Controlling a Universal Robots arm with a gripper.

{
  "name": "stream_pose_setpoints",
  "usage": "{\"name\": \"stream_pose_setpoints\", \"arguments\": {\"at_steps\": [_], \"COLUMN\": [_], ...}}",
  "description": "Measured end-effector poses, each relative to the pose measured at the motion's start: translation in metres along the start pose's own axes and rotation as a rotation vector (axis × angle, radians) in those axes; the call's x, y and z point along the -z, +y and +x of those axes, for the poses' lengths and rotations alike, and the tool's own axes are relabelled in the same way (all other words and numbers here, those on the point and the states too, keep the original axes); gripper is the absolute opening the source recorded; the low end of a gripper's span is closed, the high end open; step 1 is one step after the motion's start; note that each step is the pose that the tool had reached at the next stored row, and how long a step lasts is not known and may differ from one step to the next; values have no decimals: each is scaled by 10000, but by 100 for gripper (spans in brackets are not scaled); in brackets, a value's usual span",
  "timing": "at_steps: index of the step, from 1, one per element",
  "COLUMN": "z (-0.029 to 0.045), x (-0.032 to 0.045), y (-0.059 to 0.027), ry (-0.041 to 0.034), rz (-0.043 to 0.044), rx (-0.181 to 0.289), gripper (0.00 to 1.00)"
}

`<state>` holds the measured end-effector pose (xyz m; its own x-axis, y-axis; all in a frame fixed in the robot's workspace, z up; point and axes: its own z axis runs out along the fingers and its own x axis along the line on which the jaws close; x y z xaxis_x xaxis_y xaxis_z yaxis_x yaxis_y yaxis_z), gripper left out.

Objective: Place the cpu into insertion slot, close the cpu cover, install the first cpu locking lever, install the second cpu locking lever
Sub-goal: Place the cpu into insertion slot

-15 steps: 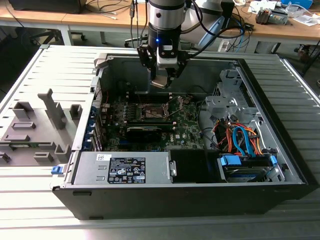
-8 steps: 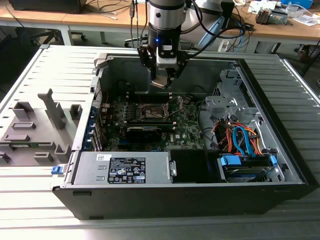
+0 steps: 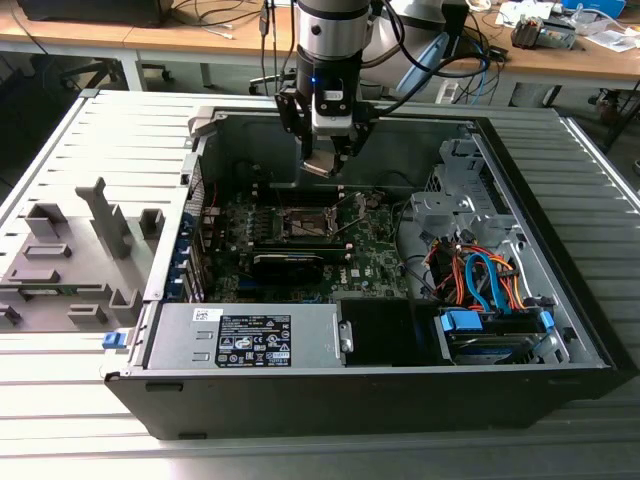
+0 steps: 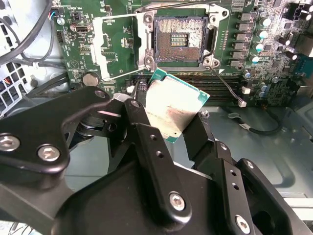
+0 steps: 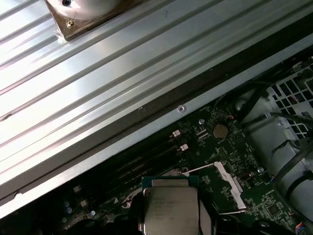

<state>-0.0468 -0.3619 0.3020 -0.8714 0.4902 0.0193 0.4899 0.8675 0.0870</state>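
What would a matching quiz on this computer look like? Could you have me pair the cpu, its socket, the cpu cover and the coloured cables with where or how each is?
Things:
1. cpu
2. socket
3. cpu cover
4. blue and orange cables

States:
A. open, beside the socket
B. held in the gripper
C. toward the exterior view's right
D. empty, contacts bared

Pairs: 1-B, 2-D, 3-A, 4-C

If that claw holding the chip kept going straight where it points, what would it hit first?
Probably the motherboard just beside the open insertion slot, not the slot itself. The cpu held in the gripper would touch first. Depth is hard to judge.
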Motion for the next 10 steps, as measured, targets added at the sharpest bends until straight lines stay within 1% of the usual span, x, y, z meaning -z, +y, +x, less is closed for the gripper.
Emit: {"name": "stream_pose_setpoints", "arguments": {"at_steps": [10], "z": [0], "x": [0], "y": [0], "ry": [-21], "rz": [-5], "rx": [-239], "gripper": [54]}}
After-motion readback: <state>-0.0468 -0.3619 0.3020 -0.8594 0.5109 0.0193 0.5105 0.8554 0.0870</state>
